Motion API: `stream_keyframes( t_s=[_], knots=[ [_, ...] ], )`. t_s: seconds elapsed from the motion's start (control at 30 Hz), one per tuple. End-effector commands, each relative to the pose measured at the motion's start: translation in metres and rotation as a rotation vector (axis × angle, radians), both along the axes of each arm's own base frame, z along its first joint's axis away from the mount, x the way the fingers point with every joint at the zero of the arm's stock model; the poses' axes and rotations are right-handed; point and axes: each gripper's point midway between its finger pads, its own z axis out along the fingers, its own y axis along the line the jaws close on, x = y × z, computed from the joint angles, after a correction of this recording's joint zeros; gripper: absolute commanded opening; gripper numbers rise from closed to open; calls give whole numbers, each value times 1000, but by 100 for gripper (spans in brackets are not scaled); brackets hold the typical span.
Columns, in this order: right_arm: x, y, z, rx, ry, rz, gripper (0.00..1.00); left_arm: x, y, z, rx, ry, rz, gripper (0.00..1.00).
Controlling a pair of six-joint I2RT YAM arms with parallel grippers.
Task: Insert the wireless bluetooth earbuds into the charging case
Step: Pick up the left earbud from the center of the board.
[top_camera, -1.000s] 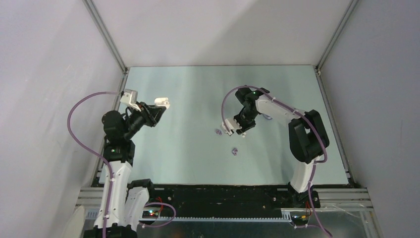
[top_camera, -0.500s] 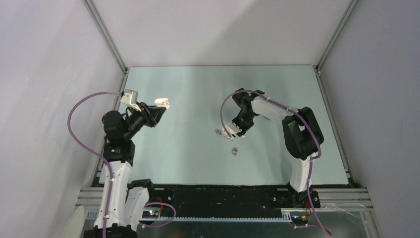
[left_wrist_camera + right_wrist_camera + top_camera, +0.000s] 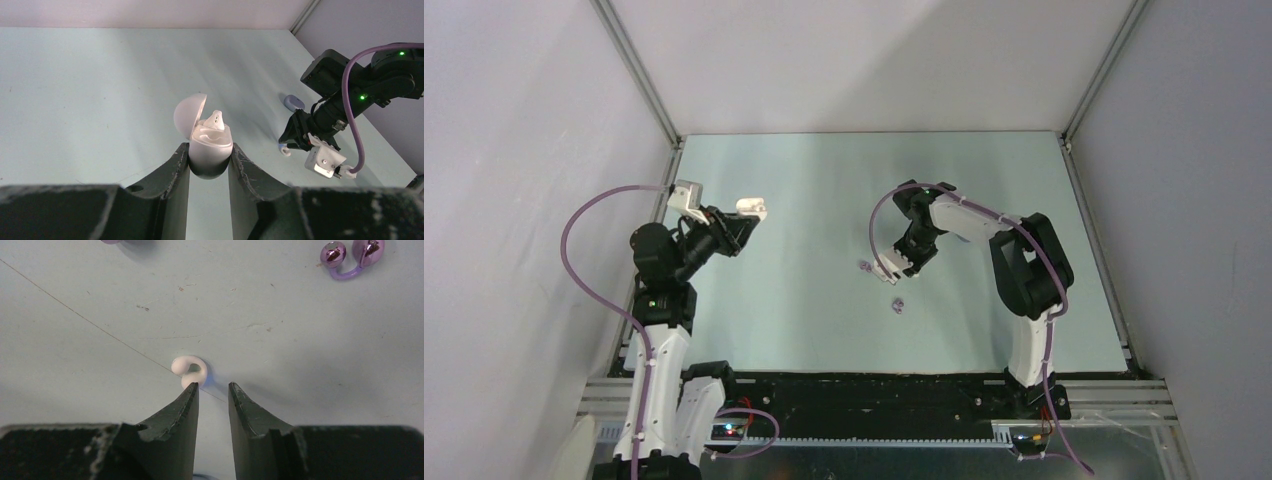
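My left gripper (image 3: 209,156) is shut on the white charging case (image 3: 210,146), held off the table at the left (image 3: 751,207). Its lid is open, and one white earbud (image 3: 215,120) sits in it. My right gripper (image 3: 213,386) is open and low over the table (image 3: 890,268). A second white earbud (image 3: 190,371) lies on the table just past its left fingertip (image 3: 192,390), not between the jaws. A purple earbud (image 3: 352,257) lies further ahead to the right. In the top view, two purple earbuds (image 3: 864,265) (image 3: 898,304) lie beside the right gripper.
A purple case (image 3: 294,102) rests on the table beyond the right arm. The light green table (image 3: 804,180) is bordered by grey walls and metal rails. The right arm's purple cable (image 3: 874,215) loops above its wrist.
The right gripper has come down and slightly toward the near side, to the white earbud, and its jaws have narrowed a little. The left arm and case have not moved.
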Motion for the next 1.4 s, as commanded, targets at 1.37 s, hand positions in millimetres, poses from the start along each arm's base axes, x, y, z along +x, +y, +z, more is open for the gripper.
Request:
stream_keyframes(
  t_s=[1.37],
  knots=[
    [-41, -10, 30, -4, 107, -166, 2, 2, 0, 12, 15, -78, -11, 0]
  ],
)
